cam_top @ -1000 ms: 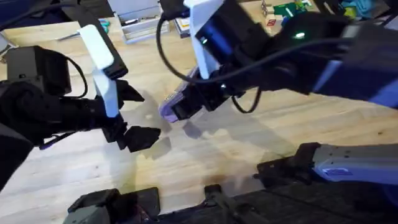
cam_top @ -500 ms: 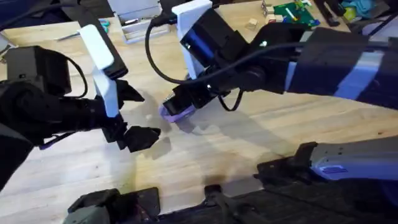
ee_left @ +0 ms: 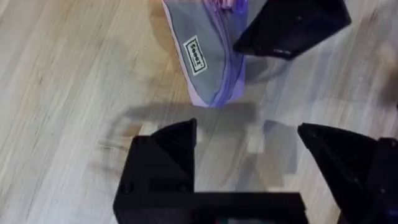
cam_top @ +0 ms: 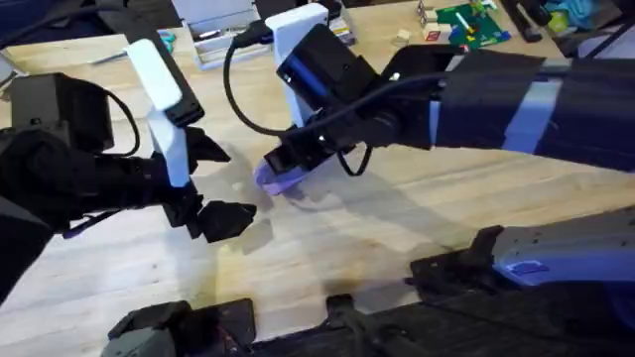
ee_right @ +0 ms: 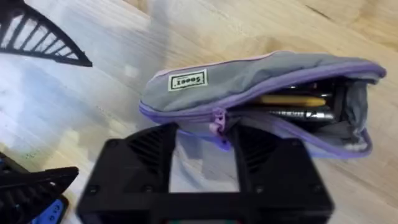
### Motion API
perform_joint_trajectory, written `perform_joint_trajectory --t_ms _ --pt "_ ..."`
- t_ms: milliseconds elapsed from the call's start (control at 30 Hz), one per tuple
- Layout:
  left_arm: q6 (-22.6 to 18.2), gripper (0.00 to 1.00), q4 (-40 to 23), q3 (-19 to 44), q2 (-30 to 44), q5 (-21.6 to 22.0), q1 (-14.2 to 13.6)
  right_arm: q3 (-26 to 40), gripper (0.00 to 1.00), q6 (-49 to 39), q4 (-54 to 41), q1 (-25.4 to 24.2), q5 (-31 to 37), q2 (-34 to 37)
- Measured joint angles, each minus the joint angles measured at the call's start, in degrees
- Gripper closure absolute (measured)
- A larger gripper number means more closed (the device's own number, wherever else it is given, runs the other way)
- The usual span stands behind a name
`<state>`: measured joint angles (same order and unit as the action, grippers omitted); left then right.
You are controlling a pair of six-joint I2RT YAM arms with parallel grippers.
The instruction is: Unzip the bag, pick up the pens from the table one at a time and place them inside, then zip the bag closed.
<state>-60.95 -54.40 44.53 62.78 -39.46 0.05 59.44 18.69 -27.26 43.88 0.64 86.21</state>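
Here, the bag (ee_right: 261,87) lies on the table (cam_top: 397,228) near the middle, its zipper partly open, and the two pens (ee_right: 298,106) show inside, one yellow, one silvery. My right gripper (ee_right: 205,134) has its fingers closing on the zipper pull (ee_right: 217,121) at the bag's edge. My left gripper (cam_top: 213,183) hovers off the wood at about eight o'clock from the bag, near it but apart, its black fingers (ee_left: 168,146) spread wide with nothing between them.

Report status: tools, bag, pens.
Left tool open, short of the bag. Right tool at its zipper pull. Bag part open, pens inside.
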Motion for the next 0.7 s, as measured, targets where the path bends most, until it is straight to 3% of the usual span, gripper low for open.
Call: perform_joint_trajectory --t_ms 100,333,533,700 --pt "0.0 0.007 0.0 0.0 0.0 0.0 0.0 0.0 0.647 0.01 -0.25 -0.02 0.38 0.02" --pt "0.0 0.007 -0.01 0.0 0.0 0.0 0.0 -0.02 0.87 0.01 -0.88 -0.07 0.92 0.05" --pt "0.0 0.007 0.01 -0.02 0.0 0.0 0.0 -0.04 0.96 -0.01 -1.52 -0.07 1.01 0.04" --pt "0.0 0.007 -0.01 0.0 0.0 0.0 0.0 -0.2 0.962 -0.03 -1.67 -0.07 1.0 -1.0"
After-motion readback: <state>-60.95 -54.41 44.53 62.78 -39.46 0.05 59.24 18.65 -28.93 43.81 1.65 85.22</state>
